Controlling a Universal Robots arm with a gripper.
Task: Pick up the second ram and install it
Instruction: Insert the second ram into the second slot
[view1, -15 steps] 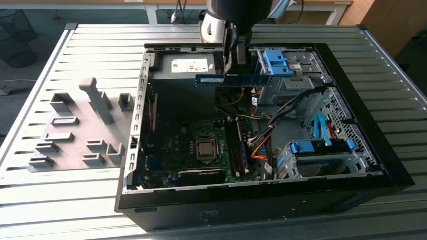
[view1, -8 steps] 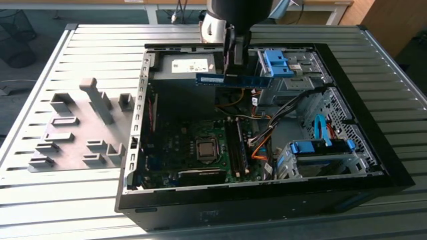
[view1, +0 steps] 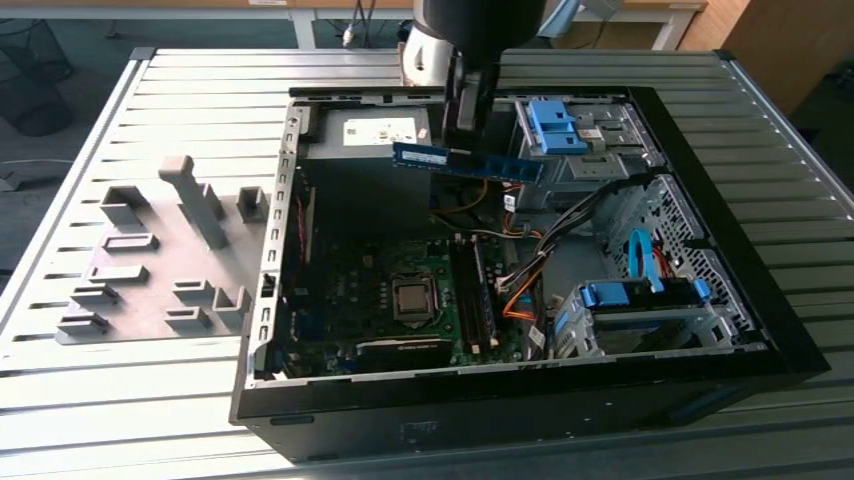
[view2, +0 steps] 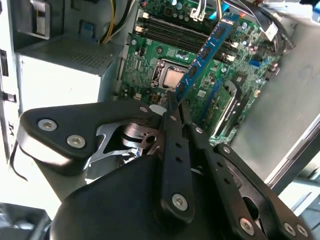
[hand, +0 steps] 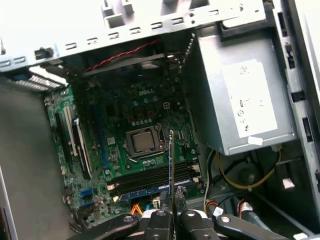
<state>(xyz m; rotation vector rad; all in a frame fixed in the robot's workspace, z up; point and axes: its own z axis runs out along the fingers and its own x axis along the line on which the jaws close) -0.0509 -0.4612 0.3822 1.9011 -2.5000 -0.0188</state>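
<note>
My gripper (view1: 463, 145) hangs over the far part of the open computer case (view1: 267, 300), shut on the second ram (view1: 469, 163). It is a thin blue-green stick, held level in the air above the case floor. In the second wrist view the ram (view2: 206, 52) juts out from my gripper (view2: 176, 107) towards the motherboard (view2: 150, 55). In the first wrist view it shows edge-on (hand: 171, 160) above my gripper (hand: 171, 214), over the long memory slots (hand: 150, 180). A bluish stick (hand: 145, 191) seems to sit in one slot.
The grey holder plate (view1: 147, 270) with upright blocks lies on the slatted table at the exterior view's left. Inside the case are the power supply (view1: 374, 130), blue-handled drive cages (view1: 561, 125) (view1: 641, 295), the processor socket (view1: 414, 297) and orange cables (view1: 521, 295).
</note>
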